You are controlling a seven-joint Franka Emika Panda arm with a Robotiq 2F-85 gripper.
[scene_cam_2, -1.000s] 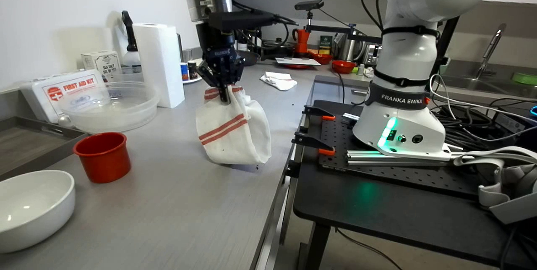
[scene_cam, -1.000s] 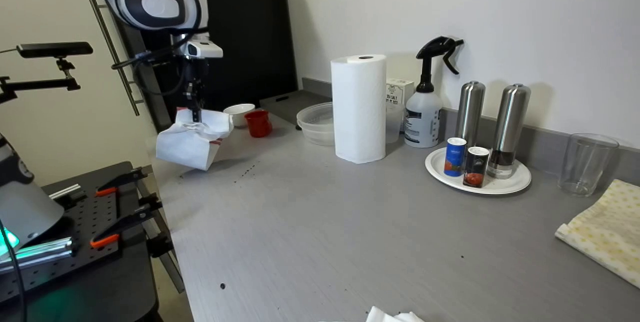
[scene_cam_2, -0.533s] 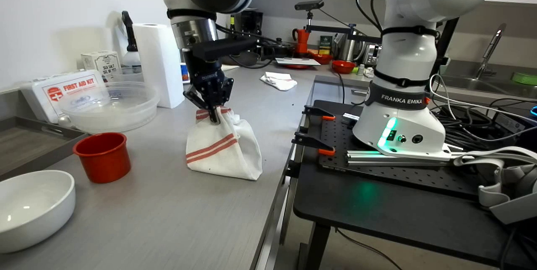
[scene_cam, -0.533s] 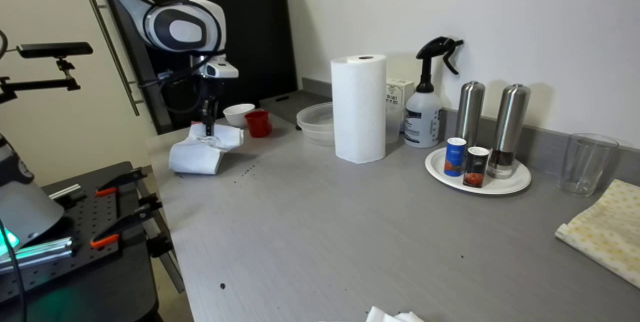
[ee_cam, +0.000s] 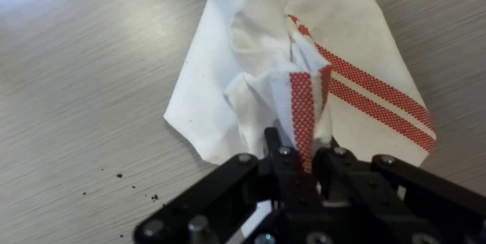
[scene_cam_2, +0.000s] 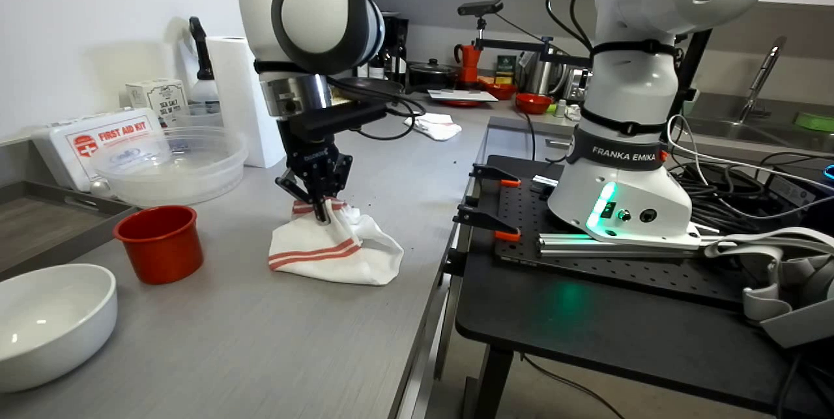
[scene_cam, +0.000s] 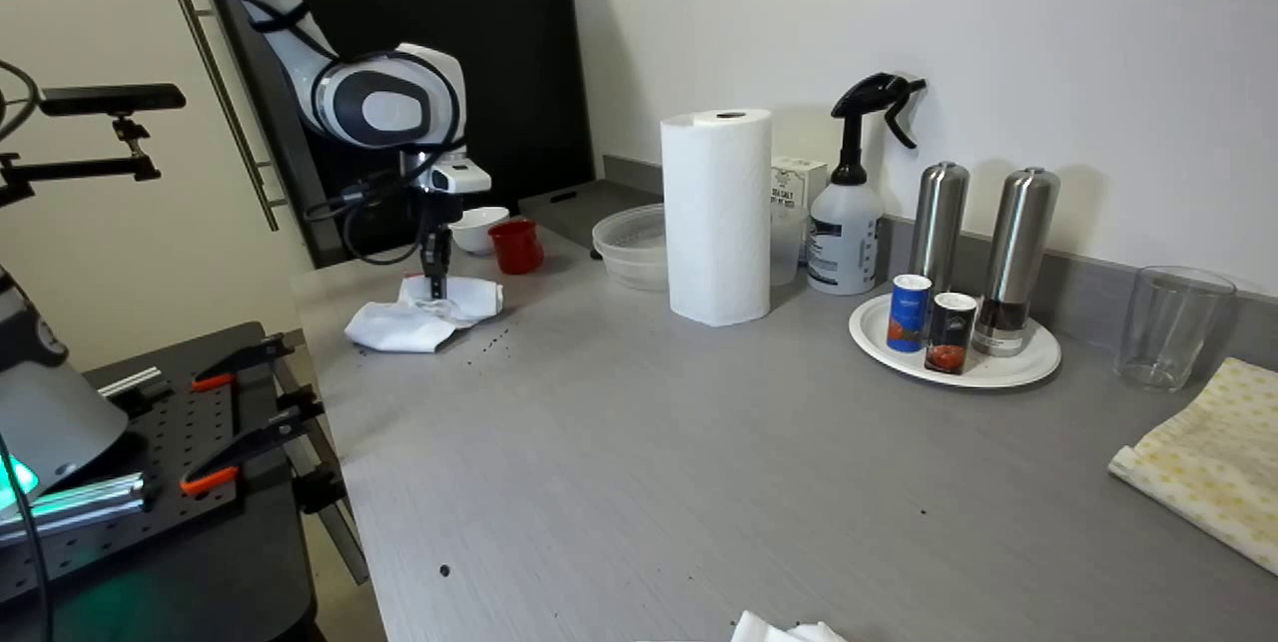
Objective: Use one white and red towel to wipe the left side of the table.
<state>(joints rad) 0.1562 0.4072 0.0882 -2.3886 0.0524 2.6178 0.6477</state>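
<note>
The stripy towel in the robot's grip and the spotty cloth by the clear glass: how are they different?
The stripy towel is white with red stripes; the spotty cloth is pale with yellow spots. The stripy towel is bunched up, while what shows of the spotty cloth looks flat. The end effector pinches the stripy towel but not the spotty cloth. Both are fabric, and both touch the gray table.

2 small canisters [scene_cam: 908,317] stand on a plate [scene_cam: 988,372].
</note>
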